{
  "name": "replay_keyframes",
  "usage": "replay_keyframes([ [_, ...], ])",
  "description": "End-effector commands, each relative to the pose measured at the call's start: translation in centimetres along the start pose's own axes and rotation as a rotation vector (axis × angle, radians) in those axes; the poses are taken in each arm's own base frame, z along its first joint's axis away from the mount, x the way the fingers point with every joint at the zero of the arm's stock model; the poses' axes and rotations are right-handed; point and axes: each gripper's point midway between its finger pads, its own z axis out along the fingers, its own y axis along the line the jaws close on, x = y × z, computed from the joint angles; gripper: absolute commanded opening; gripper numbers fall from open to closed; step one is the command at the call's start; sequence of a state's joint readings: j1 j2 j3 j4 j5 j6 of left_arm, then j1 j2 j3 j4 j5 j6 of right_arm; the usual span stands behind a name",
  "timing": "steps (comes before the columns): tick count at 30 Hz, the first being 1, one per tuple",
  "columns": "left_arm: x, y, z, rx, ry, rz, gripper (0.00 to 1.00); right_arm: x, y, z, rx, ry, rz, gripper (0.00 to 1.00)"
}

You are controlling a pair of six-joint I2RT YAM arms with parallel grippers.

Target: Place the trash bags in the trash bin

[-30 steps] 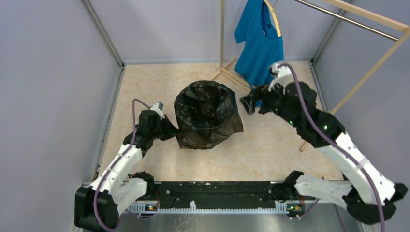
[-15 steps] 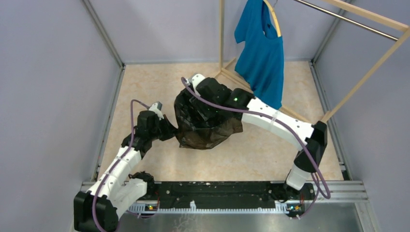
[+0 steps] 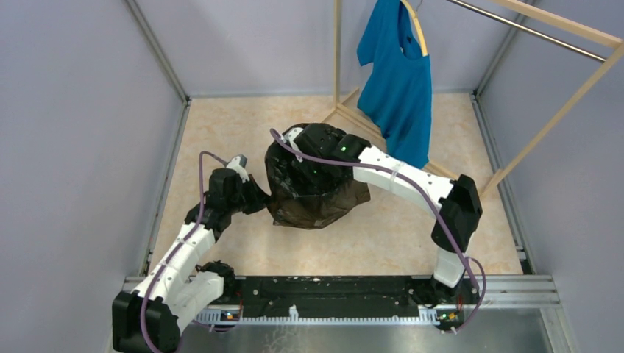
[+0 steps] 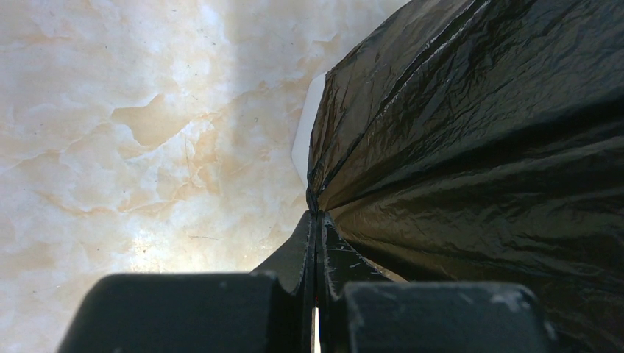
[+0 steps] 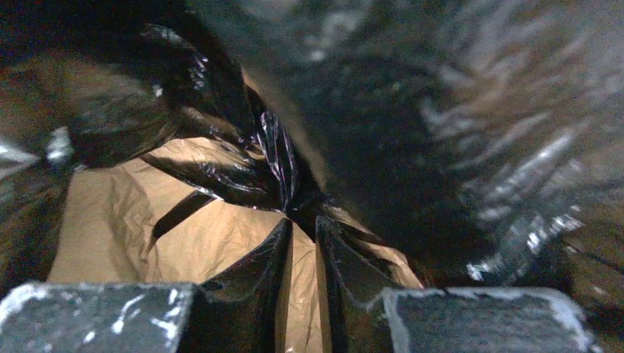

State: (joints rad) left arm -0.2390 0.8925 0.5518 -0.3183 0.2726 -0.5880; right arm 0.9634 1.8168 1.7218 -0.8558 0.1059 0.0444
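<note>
Left tool point(image 4: 316, 218): clenched, fingers pressed flat together on a pinched fold of the trash bag point(image 4: 478, 147). From the pinch, creases fan out to the upper right of the wrist view.

Right tool point(image 5: 300, 223): down inside the bag's mouth, arm reaching in from the right in the top view. Fingers nearly together, with a thin slit between them. Their tips sit at a knot of black folds. Cannot tell whether any film is caught between them.

Trash bag point(image 3: 318, 209): centre of the top view, on the marbled beige tabletop point(image 3: 221, 132). Glossy, crinkled, and draped over the trash bin. The skirt spreads out at the lower right, brownish where light passes through. Inside, in the right wrist view, the film glows tan at lower left and is dark and blurred at upper right.

Trash bin point(image 4: 304, 129): only a white sliver shows, at the bag's left edge in the left wrist view. The rest is covered by the bag.

Left tool point(image 3: 255, 198) meets the bag's left side, low on the skirt.

Background: blue T-shirt point(image 3: 397, 81) hanging on a wooden rack point(image 3: 337, 59), upper right of the frame, apart from the bag.
</note>
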Motion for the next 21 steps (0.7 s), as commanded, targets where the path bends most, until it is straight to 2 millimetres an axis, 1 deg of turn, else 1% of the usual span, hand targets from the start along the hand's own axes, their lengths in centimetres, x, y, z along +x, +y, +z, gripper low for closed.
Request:
replay_keyframes([
  [1,-1.5,-1.2,-0.6,0.035,-0.044,0.032,0.00,1.2,0.4,0.9,-0.047,0.031,-0.004,0.18],
  [6,-1.4,-1.2,-0.6,0.038,-0.039,0.031,0.00,1.1,0.9,2.3,-0.072,-0.003,-0.002,0.17],
  [8,-1.4,-1.2,-0.7,0.036,-0.040,0.032,0.00,1.2,1.1,3.0,-0.081,-0.012,0.000,0.15],
  [11,-1.7,-1.3,-0.9,0.036,-0.048,0.037,0.00,1.9,0.9,4.1,-0.067,-0.003,0.004,0.10],
  [17,-1.9,-1.5,-1.0,0.035,-0.052,0.041,0.00,3.4,1.1,6.1,-0.079,0.041,0.005,0.09],
  [21,-1.9,-1.6,-1.2,0.039,-0.051,0.041,0.00,4.0,1.2,7.4,-0.118,0.049,0.026,0.09],
])
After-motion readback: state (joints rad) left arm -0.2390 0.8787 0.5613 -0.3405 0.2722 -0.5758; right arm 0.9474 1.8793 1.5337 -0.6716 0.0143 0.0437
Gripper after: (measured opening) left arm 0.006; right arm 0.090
